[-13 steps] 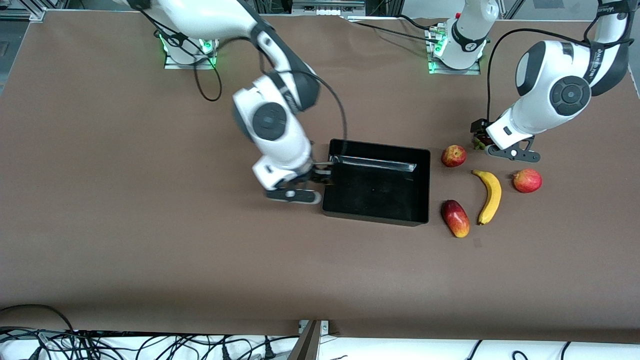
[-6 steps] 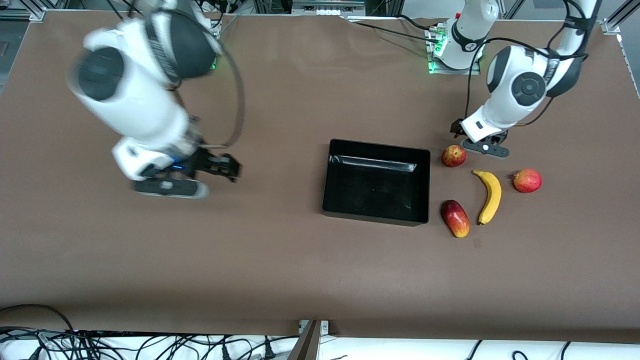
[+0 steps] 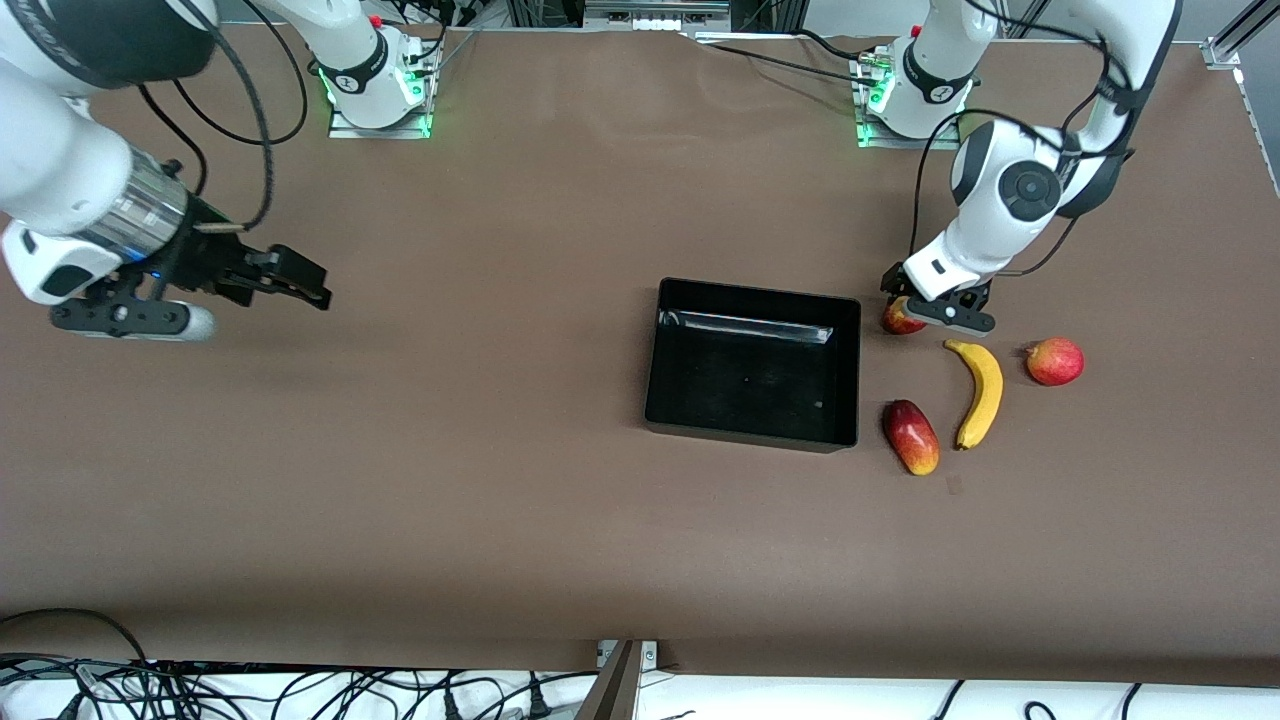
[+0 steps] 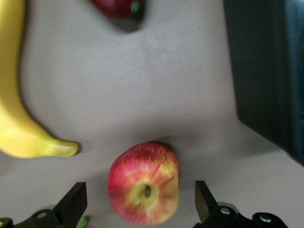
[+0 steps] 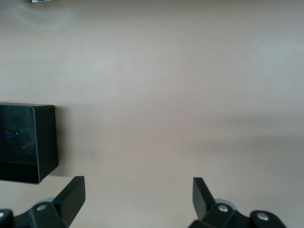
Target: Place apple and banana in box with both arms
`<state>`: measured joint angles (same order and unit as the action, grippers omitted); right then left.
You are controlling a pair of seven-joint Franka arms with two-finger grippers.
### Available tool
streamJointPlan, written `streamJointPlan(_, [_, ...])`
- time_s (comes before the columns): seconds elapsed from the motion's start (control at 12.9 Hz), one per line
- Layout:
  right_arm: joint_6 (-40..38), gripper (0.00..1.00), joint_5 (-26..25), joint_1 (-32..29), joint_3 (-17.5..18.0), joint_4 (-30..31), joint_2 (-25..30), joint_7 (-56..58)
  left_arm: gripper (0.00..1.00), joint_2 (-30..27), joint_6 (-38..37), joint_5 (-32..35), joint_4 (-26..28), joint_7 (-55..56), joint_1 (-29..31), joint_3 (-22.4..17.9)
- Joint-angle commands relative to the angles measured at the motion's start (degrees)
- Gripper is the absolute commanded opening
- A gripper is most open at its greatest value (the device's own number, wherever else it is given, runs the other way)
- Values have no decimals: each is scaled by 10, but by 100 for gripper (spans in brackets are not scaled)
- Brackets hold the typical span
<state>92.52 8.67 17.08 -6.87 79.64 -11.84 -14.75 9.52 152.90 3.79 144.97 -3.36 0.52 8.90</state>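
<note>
The apple [image 3: 897, 320] lies on the table beside the box [image 3: 750, 385], toward the left arm's end. My left gripper [image 3: 905, 303] is open and low over it. In the left wrist view the apple [image 4: 144, 189] sits between the two fingertips [image 4: 76, 203] with a gap on each side. The banana [image 3: 978, 392] lies on the table nearer the front camera than the apple; it also shows in the left wrist view [image 4: 16, 99]. My right gripper [image 3: 303, 283] hangs open with nothing in it over bare table, well off toward the right arm's end. The box is empty.
A long red-yellow fruit [image 3: 911, 436] lies next to the box's near corner, beside the banana. A round pink-red fruit [image 3: 1054, 361] sits beside the banana, farther toward the left arm's end. The right wrist view catches one box corner [image 5: 26, 142].
The right arm has swung from the box's edge out toward its own end of the table. The left gripper has moved over the apple, which now sits between its fingers.
</note>
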Motion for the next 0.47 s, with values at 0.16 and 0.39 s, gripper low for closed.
streamJointPlan(0.16, [-2, 100, -34, -101, 103, 18, 15, 9, 31, 30, 13, 3, -3, -5, 6, 2])
streamJointPlan(0.39, [-3, 100, -44, -101, 101, 17, 11, 8, 7, -1, -16, 3, -5, -4, 5, 2])
